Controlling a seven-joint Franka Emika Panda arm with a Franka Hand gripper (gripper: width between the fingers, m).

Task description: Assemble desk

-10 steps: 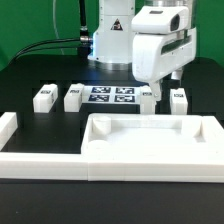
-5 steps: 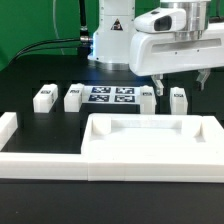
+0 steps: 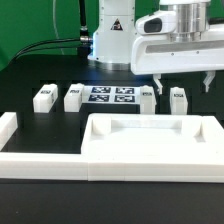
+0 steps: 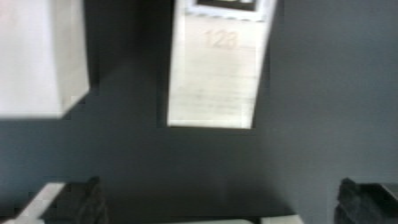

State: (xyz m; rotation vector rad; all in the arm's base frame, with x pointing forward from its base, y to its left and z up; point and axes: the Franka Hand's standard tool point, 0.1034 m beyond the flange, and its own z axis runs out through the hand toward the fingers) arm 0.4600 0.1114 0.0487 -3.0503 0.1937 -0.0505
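Observation:
The desk top, a white tray with a raised rim, lies at the front of the table. Several short white tagged legs stand behind it in a row: two on the exterior view's left and two on its right. My gripper hangs open just above the two right legs and touches neither. In the wrist view a white leg with a tag at its far end lies on the dark table ahead of the open gripper. Nothing sits between the dark fingertips.
The marker board lies between the two pairs of legs. Low white border wall pieces run along the front and the exterior view's left. Another white piece is cut off at the wrist view's edge. The robot base stands behind.
The hand has turned about its axis, so both fingers now show spread side by side over the right legs. It also shifted slightly toward the exterior view's right. The jaws stayed open.

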